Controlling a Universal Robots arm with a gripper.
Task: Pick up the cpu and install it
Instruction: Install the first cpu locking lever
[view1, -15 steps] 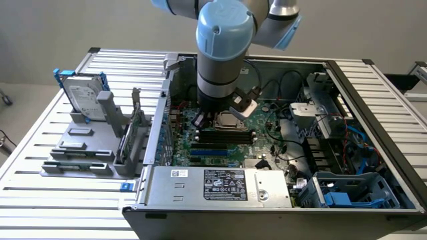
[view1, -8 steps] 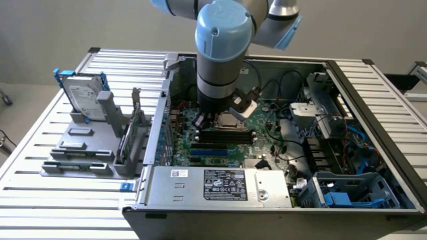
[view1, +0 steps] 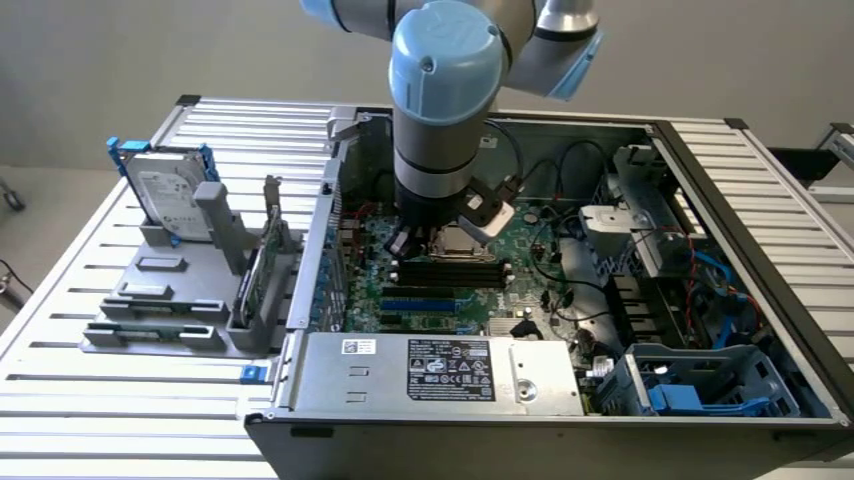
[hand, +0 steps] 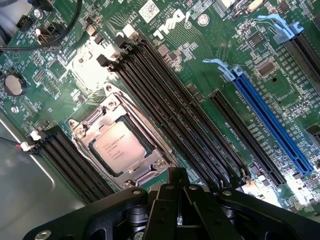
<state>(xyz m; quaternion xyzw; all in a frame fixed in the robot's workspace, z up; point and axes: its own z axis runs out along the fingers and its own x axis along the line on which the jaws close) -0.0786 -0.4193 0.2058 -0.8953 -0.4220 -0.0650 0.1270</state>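
I see a green motherboard (hand: 200, 65) with white "DELL" lettering, black memory slots (hand: 170, 110) in parallel rows and a blue expansion slot (hand: 270, 122). The cpu (hand: 119, 147) shows dull silver with dark print, set in a grey metal socket frame (hand: 150, 167). My gripper (hand: 179, 210) is black; the arm (view1: 447, 70) is light blue and grey. The counter (view1: 80, 290) is silver-ribbed.

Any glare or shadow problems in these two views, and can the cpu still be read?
Wrist view: bright glare washes out a patch of the motherboard beside the socket; the cpu is evenly lit, its print visible but not readable. Exterior view: soft, even light, yet the arm blocks the socket area and the case interior sits in shade.
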